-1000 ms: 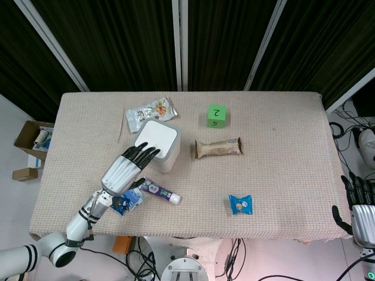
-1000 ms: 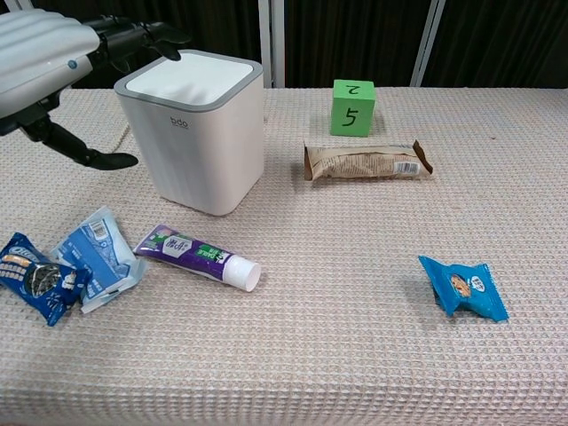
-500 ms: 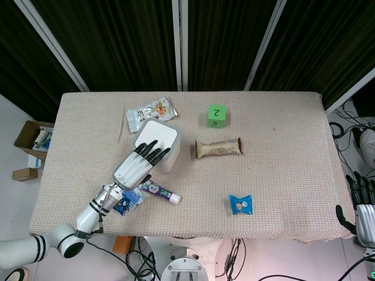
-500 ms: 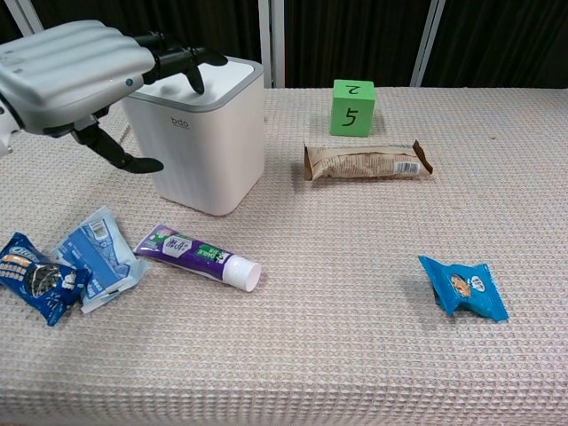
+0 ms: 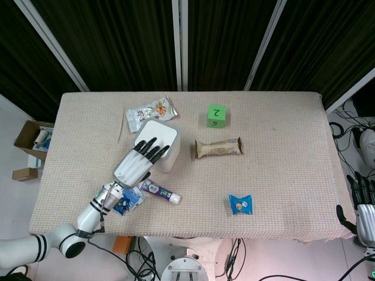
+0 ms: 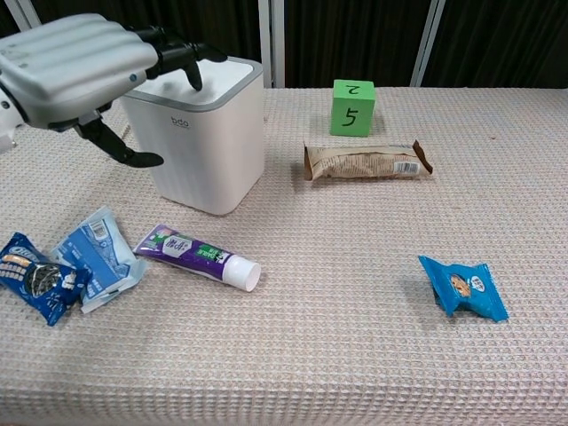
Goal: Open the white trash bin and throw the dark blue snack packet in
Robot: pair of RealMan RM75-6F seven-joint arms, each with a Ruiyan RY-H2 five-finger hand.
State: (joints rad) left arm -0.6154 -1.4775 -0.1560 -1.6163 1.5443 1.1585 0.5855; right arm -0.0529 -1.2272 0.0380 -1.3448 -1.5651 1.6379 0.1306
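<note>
While left hand [image 6: 75,62] is hovering w/ fingers spread, empty, over the white trash bin [image 6: 200,146], lid's not open yet. Dark blue snack packet [image 6: 35,277] is lying untouched on bench (right hand idling off the bench edge, fingers apart, holding nothing).

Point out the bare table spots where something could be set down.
Bare: right of the brown bar and blue candy; also between the tube and the candy. Crowded: around the bin, where the left hand hovers above packets.

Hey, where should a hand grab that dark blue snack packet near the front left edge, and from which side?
The dark blue snack packet lies flat, its right end beside the light blue packet. Probably best to come from above and pinch across its narrow width at the left, free end, fingers clear of the neighbour.
</note>
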